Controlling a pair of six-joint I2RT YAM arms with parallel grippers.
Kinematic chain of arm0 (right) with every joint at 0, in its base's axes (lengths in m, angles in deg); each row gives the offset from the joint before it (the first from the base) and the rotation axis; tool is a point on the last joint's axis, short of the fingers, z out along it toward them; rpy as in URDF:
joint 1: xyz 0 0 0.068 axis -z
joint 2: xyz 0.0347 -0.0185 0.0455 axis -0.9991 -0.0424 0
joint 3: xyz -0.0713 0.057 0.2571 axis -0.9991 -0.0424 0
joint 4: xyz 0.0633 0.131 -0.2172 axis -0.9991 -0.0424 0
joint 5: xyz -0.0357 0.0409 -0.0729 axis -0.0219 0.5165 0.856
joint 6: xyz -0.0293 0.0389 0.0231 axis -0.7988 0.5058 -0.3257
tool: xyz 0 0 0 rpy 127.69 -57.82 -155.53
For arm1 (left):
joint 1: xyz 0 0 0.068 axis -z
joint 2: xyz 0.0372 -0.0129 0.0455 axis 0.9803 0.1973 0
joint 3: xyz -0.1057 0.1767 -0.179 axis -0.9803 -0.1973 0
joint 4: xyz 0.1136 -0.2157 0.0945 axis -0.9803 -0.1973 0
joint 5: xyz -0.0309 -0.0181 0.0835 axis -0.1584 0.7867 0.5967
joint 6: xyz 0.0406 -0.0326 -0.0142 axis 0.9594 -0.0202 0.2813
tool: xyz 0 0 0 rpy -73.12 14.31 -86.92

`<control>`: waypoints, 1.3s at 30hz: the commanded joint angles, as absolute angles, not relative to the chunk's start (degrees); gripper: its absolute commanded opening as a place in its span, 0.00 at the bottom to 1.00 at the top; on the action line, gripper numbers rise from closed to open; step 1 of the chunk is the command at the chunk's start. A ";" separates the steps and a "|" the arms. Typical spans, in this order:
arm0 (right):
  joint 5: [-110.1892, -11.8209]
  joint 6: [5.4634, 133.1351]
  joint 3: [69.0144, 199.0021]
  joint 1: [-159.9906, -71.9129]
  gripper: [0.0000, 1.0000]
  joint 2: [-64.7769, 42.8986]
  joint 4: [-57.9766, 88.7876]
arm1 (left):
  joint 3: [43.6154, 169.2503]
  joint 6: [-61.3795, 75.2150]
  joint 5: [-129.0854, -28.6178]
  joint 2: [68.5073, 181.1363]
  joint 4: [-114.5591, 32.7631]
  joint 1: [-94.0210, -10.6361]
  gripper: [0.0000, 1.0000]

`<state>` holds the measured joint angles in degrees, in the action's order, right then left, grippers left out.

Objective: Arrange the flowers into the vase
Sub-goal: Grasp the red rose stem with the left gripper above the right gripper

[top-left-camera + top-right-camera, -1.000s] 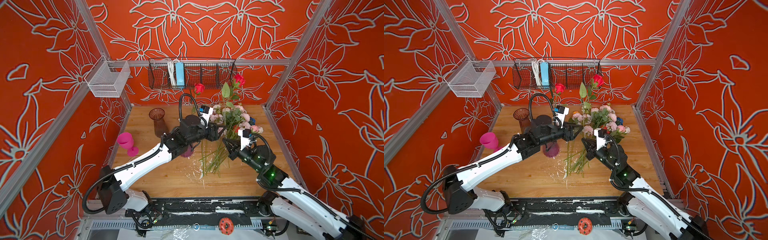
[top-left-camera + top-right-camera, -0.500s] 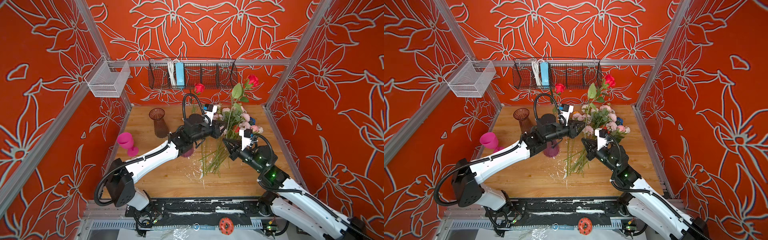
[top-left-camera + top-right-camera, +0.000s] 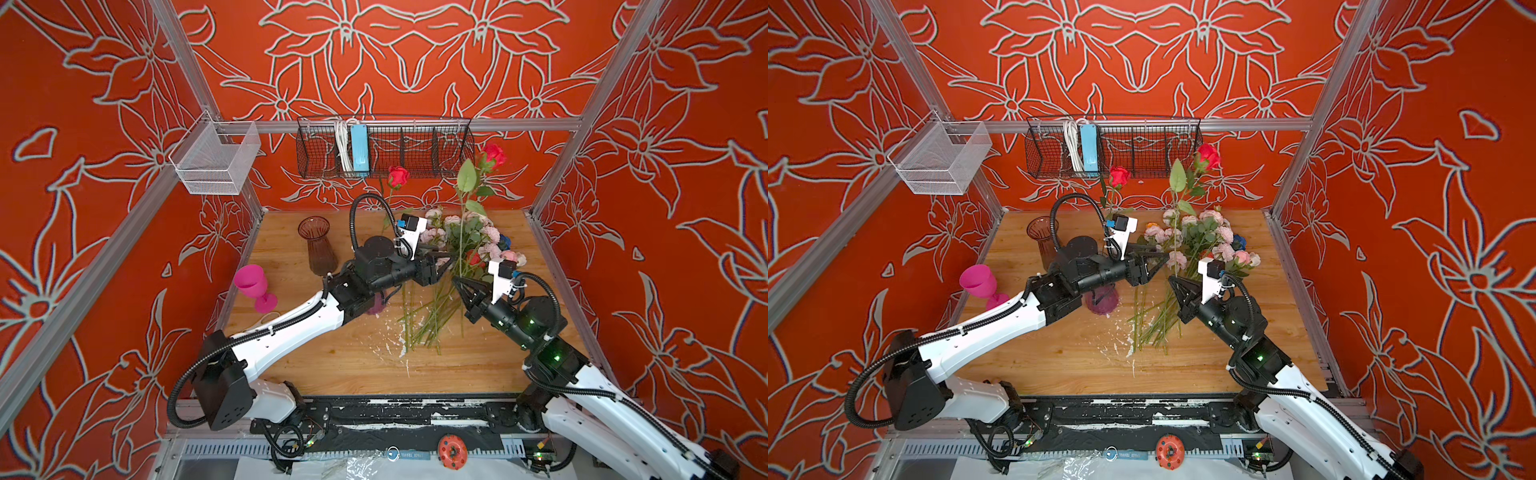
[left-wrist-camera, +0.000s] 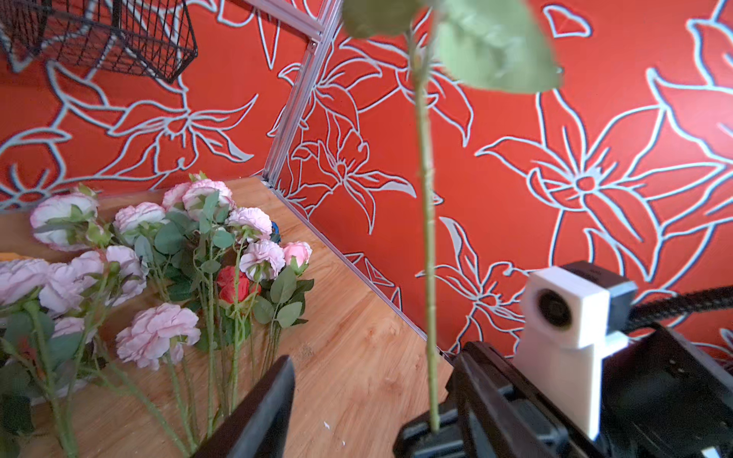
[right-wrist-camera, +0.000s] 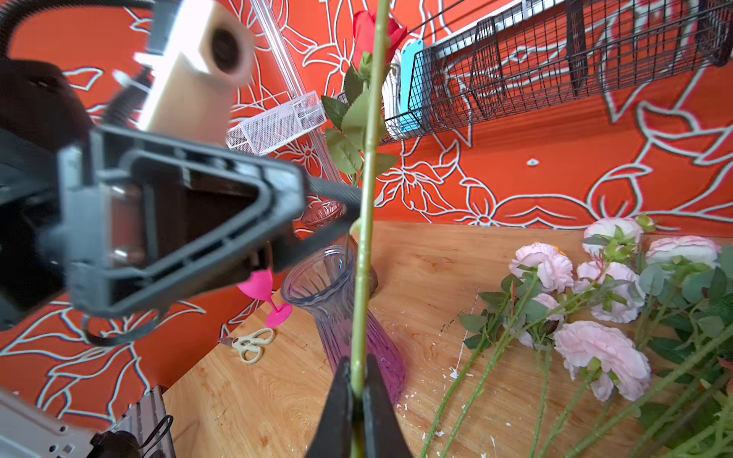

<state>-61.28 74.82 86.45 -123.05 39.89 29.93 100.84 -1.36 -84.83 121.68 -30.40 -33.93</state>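
The red rose (image 3: 493,154) is held upright near the purple vase (image 5: 337,301), pinched by the right claw (image 5: 356,368). The open left claw (image 3: 1163,262) should be shut squarely on its stem.

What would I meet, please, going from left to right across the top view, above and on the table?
Pink goblet → brown vase → shorter red rose → taller red rose.
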 commanded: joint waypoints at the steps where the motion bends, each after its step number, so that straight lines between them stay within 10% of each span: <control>1: -61.27 75.87 86.97 -123.43 0.00 39.54 29.89 | 100.85 -0.25 -88.25 120.18 -27.81 -33.79 0.67; 16: -64.80 76.04 87.42 -123.52 0.00 36.78 30.80 | 110.35 0.92 -88.62 129.58 -30.21 -33.84 0.55; 26: -66.02 76.14 87.88 -123.55 0.00 35.73 30.47 | 110.28 0.93 -88.86 129.79 -28.07 -33.79 0.08; 33: -63.61 77.00 87.59 -123.55 0.46 36.82 29.31 | 110.19 2.53 -85.95 127.79 -29.46 -33.79 0.02; 39: -51.12 77.99 85.13 -123.59 0.55 40.50 27.40 | 114.54 10.83 -80.69 123.20 -38.44 -33.80 0.00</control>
